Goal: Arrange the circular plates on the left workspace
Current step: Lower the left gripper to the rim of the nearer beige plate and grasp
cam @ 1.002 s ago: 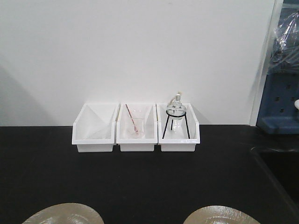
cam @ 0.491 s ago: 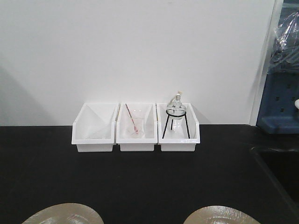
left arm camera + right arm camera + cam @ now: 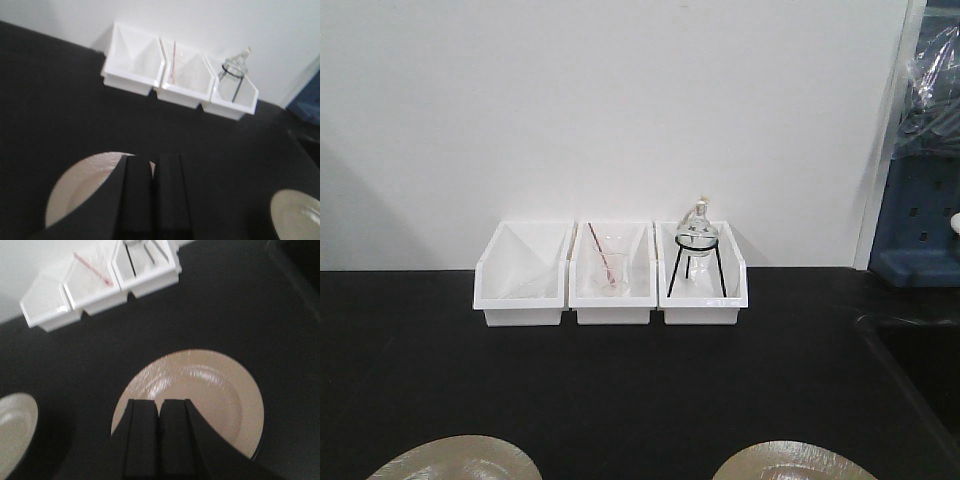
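Both hands hang over plates, nothing gripped. Left hand: black fingers pressed nearly together, empty, over the round glossy tan-beige left plate. Right hand: same, fingers closed up, empty, over the near rim of the round glossy tan-beige right plate. Both plates lie flat on the matte black surface, well apart, on the near side, away from the three white plastic bins at the wall

My read: the step is picking a plate, probably the right one, since it has to go left. Open the fingers wide before descent and come in on the rim at a tilt, one finger under the dark lip and one on the glaze. The plate is shallow and glossy, so a flat top-down pinch will likely slip. Carry low, keep off the sunken black sink, set down beside the left plate without touching it

Writing: none legible. No brand or label on the bins, plates, or the round glass flask on black wire tripod
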You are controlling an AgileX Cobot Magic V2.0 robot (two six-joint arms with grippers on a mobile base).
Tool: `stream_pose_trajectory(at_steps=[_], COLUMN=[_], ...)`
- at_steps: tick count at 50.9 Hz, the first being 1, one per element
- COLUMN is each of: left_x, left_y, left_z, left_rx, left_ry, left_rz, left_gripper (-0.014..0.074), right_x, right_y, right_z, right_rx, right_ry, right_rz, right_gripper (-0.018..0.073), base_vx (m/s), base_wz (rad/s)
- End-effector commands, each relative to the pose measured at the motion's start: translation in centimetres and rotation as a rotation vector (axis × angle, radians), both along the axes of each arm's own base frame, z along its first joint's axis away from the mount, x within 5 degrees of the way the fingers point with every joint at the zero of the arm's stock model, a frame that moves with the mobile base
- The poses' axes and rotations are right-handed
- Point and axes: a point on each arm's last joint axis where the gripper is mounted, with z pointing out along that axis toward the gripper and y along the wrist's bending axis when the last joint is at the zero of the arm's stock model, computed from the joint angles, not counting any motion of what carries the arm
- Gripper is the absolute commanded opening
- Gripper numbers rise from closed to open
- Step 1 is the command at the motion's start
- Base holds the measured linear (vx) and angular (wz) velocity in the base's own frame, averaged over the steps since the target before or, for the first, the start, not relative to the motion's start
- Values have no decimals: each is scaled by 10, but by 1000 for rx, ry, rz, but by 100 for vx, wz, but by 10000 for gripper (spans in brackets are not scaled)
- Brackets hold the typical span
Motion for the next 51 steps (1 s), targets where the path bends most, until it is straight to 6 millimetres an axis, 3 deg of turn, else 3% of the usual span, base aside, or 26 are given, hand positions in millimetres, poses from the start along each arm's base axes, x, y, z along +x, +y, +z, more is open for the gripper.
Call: stream_pose_trajectory(at_steps=[1,11,18,26,36,43,51], left_x=[30,81,108,116,116,118,117], left_y=[-13,-35,-26,7,51,67,75], left_z=[21,12,-10,-24,-38,-43,-52], left_rx=[-32,-166,-293,-343,-415,-456,-332], left_ry=[12,151,254,318,390,415,450], left_rz=[-104,-345,-391,-349,-241,-140,-82], left_gripper=[0,0,0,0,0,0,0], right_x=[36,92,117,130,136,136,136], right_y=[10,40,46,5,-44,-52,-53], right_z=[17,15,0,-12,-6,-6,-6], right_rx=[-20,112,261,391,534,537,536], right_ry=[43,181,225,244,143,129,128], right_rz=[113,423,514,495,315,282,278], right_gripper=[-4,-4,-4,-4,-4,-4,-4], base_vx=[0,0,0,0,0,0,0], base_wz=[0,0,0,0,0,0,0])
